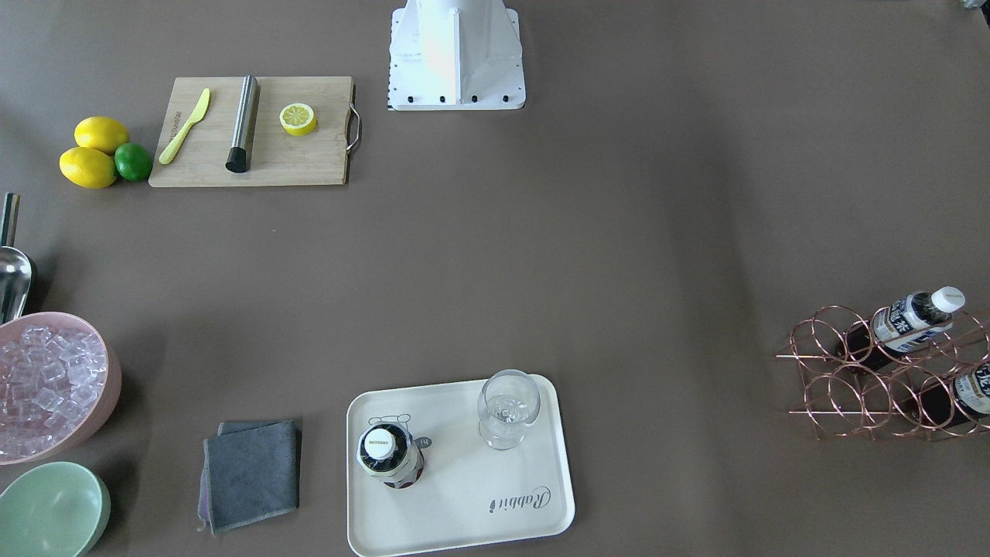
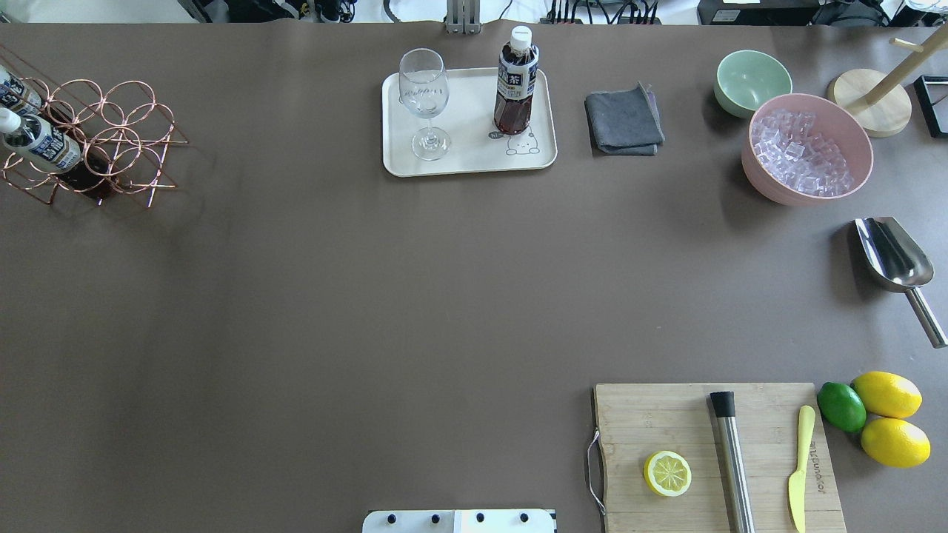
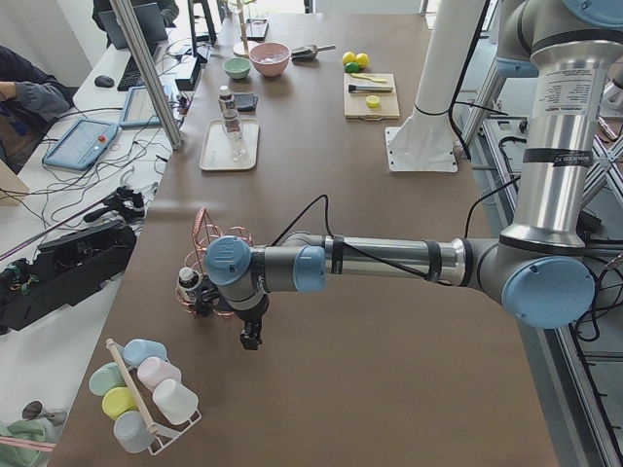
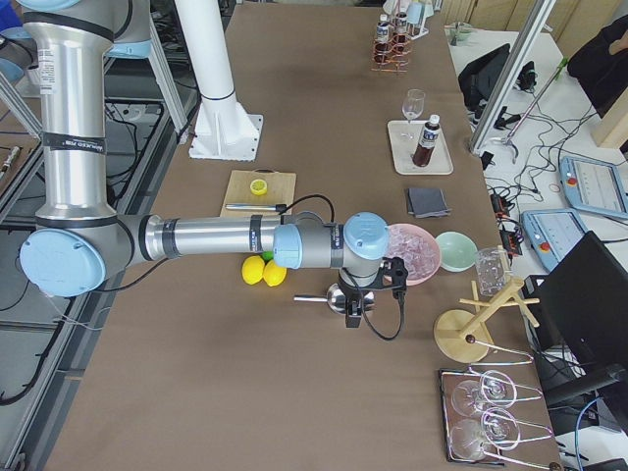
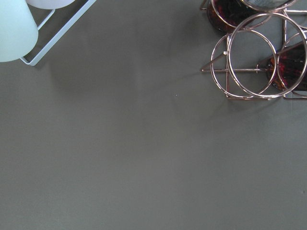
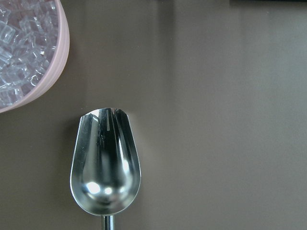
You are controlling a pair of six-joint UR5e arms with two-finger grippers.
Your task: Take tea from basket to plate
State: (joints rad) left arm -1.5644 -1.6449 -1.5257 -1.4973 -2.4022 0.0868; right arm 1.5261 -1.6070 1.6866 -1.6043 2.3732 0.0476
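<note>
Nearest the robot: one cutting board [image 2: 711,451] with one half lemon [image 2: 667,473], one yellow knife [image 2: 798,466] and one steel rod [image 2: 732,463]. Just beside it are two lemons [image 2: 886,394] and one lime [image 2: 841,406].

Midway: one steel scoop [image 2: 892,255] lies flat on the worktop [image 2: 370,296]. The right hand [image 4: 351,316] hangs over the scoop (side view only, cannot tell if spread or pressed together). The left hand [image 3: 250,336] hangs just beside the basket [image 2: 96,137]; cannot tell its state either.

Far edge: the tea [image 2: 516,89] stands upright on the plate [image 2: 474,159], at the bear drawing. It is clear plastic with dark brown liquid, a white cap and a white-and-dark-blue label. One stemmed glass [image 2: 424,100] shares the plate, apart from the tea.

There are three such bottles in all: one on the plate, two more [image 2: 41,144] tilted in the basket rings. Also one grey cloth [image 2: 623,122], one mint bowl [image 2: 752,81] and one pink bowl [image 2: 809,148] of ice.
</note>
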